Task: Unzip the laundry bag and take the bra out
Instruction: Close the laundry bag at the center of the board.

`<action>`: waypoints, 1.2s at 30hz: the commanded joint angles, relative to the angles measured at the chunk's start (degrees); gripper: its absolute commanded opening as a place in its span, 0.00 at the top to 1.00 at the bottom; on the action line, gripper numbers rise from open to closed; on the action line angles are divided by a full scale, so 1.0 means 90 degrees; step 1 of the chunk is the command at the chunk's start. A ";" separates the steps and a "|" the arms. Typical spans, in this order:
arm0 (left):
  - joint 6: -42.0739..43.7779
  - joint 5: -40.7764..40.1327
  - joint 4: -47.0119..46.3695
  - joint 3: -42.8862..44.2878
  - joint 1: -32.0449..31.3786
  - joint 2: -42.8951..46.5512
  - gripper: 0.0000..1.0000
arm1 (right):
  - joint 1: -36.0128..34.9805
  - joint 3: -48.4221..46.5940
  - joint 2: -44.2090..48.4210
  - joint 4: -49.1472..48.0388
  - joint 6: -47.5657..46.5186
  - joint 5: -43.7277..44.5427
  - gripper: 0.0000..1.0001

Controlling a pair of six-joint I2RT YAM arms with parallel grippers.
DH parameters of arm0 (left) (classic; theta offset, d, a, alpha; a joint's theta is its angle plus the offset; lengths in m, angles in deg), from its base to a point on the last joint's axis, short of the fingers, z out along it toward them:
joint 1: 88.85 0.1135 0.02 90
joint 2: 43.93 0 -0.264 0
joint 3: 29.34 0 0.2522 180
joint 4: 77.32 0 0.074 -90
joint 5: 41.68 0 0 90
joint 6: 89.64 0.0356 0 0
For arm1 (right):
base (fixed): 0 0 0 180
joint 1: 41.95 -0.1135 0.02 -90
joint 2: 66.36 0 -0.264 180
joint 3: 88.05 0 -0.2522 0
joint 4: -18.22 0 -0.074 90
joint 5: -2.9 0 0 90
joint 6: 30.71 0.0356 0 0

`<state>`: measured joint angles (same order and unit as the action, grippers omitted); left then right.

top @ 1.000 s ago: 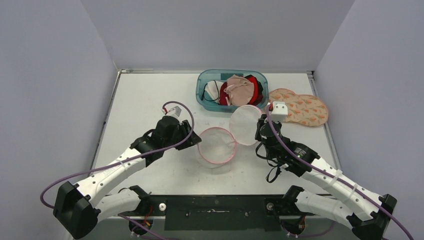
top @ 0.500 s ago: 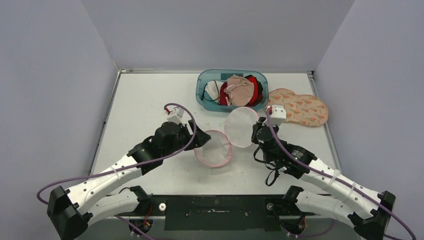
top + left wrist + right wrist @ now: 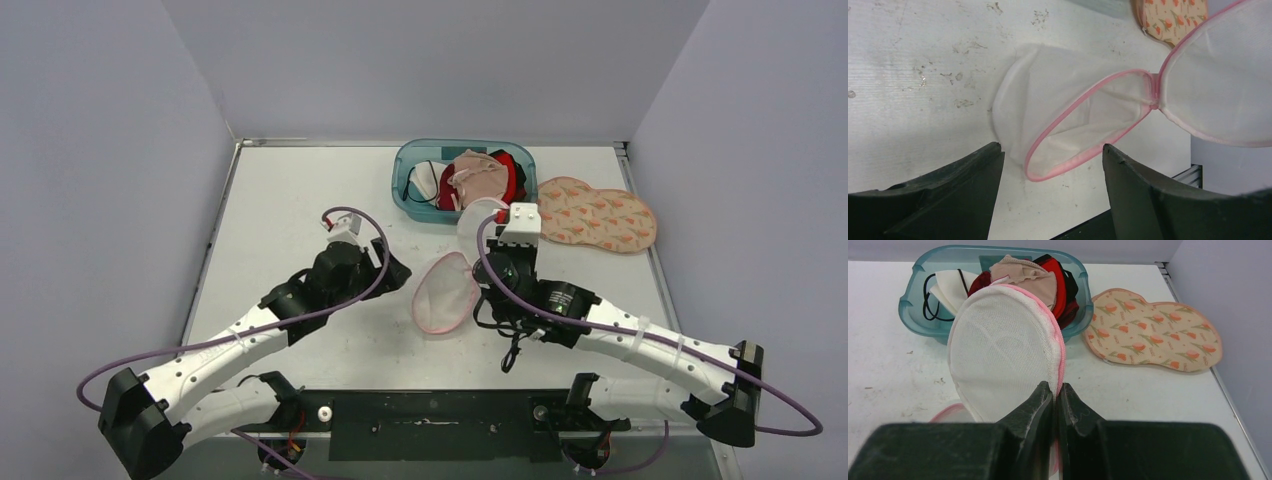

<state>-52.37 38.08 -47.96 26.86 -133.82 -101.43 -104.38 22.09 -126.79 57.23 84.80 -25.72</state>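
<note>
Laundry bag (image 3: 443, 295) is found unzipped and opened like a clamshell near the middle of the table (image 3: 290, 200). The lower half (image 3: 1083, 125) hangs above the table with its pink rim up. The upper half (image 3: 1003, 350) is held raised, tilted toward the teal bin (image 3: 408, 170).

Right gripper (image 3: 1054, 392): the fingers are pressed together, and the pink-trimmed edge of the upper half is pinched between them.

Left gripper (image 3: 1051, 146): the fingers are spread wide, just beside the lower half's rim. It is not touched.

Floral pouch (image 3: 597, 213) is laid flat on the table to the right of the bin, apart from the bag. Red, beige and white garments (image 3: 1018, 272) are heaped in the bin.
</note>
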 commanded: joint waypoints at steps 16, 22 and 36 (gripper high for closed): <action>-0.0428 0.1007 -0.1129 -0.0983 -0.0179 -0.0446 0.22 | 0.0669 0.0970 -0.0183 -0.1263 -0.0149 -0.1574 0.95; -0.1066 0.0622 -0.1618 -0.1471 -0.0900 -0.0623 0.25 | 0.0843 0.1066 -0.0150 -0.1266 0.0143 -0.1723 0.95; -0.1475 -0.0212 -0.1743 -0.0617 -0.1387 -0.1873 0.34 | 0.0892 0.1086 -0.0104 -0.1166 0.0308 -0.1974 0.95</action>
<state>-64.67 38.56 -61.54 18.57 -146.61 -115.13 -96.75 31.47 -129.45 47.46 86.38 -42.81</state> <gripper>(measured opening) 0.688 0.074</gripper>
